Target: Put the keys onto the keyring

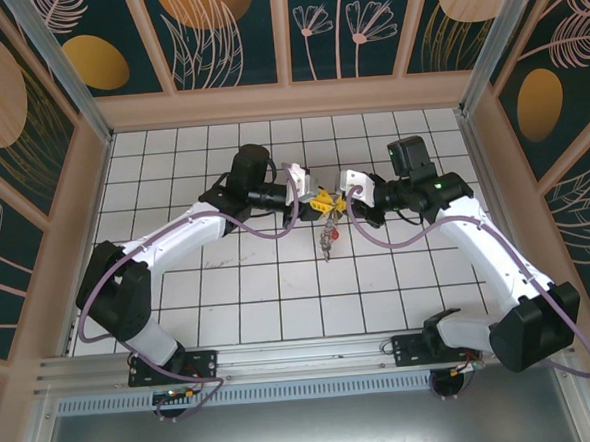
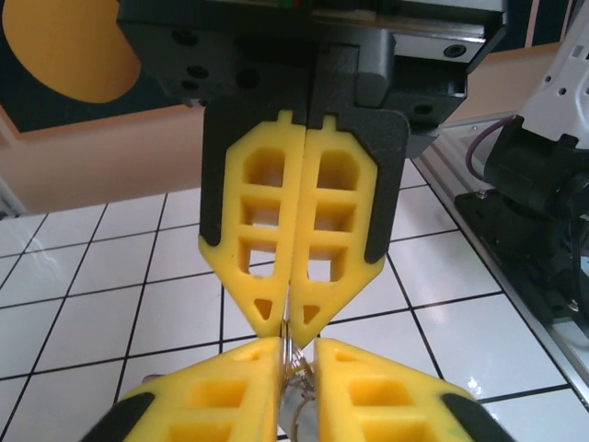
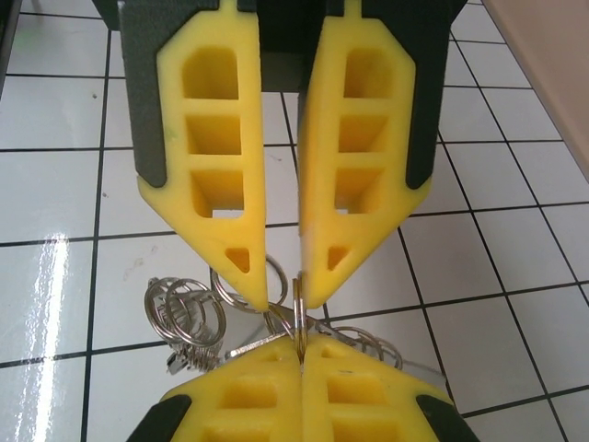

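At the tips of the right pincer (image 3: 302,343), whose yellow fingers are pressed flat together, a thin wire loop, the keyring (image 3: 299,299), rises out of the seam. It stands upright and edge-on to the right wrist camera, its plane running straight away from that pincer. Directly opposite the right pincer, tip to tip with it, is the left pincer (image 3: 285,299). Its fingers stand a slim gap apart at the tips, and the keyring's wire lies in that gap against one finger. Whether they actually press the wire cannot be told. To the camera's left of the right pincer's tips, several silvery split rings (image 3: 184,313) are bunched and overlapping. The right pincer's fingers cut off their lower edges, and their links to the keyring are hidden. In the top view, the keys (image 1: 326,241) trail from below the right pincer as a short dark cluster. Its long axis points away from the pincer toward the arm bases. Single keys are too small to make out there. Contact between the cluster and the white tiled desk (image 1: 230,305) cannot be judged.
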